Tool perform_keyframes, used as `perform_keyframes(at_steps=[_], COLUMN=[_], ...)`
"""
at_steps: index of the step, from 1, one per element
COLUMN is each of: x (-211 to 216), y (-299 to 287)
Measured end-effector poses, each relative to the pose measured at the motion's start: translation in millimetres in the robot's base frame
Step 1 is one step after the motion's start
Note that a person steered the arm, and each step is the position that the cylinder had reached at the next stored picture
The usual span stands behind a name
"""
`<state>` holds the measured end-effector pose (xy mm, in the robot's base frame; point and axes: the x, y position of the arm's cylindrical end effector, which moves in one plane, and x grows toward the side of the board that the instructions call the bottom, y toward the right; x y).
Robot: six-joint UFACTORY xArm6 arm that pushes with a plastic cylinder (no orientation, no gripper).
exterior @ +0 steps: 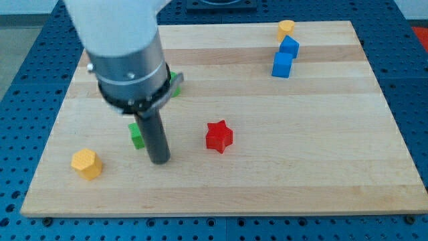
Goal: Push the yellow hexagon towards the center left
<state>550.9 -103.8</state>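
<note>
The job looked barely begun. The yellow hexagon (86,164) lay near the board's (267,181) lower-left corner, below the middle of the left edge where it was wanted, so it seemed to need a shove toward the view's top, and perhaps slightly to the view's left. My tip (160,161) stood to the right of the hexagon, at about the same level and clearly apart from it, with bare wood between the two. From there a push would have sent the hexagon sideways toward the edge, so I judged the tip would first have to go round beneath it.

The hexagon was a small, chunky six-sided piece, orange-yellow, lying flat with its top face showing and its sides in slightly darker shade. Nothing touched it.

The arm carried no claw, only the dark rod, so there was nothing released or clenched to report.

Up and to the right of the hexagon, a green block (136,136) sat just beside the rod, partly hidden by it. Farther right of the hexagon stood a red star (219,136). Well away, up and to the right of the hexagon, near the far corner, were two blue blocks (285,57) and another yellow piece (286,28).
</note>
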Motion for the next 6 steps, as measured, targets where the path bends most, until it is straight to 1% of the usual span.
perform_keyframes(at_steps=[1,2,3,4,6], x=[10,34,52,41,-5], y=[-62,-98,-117,-131,-130])
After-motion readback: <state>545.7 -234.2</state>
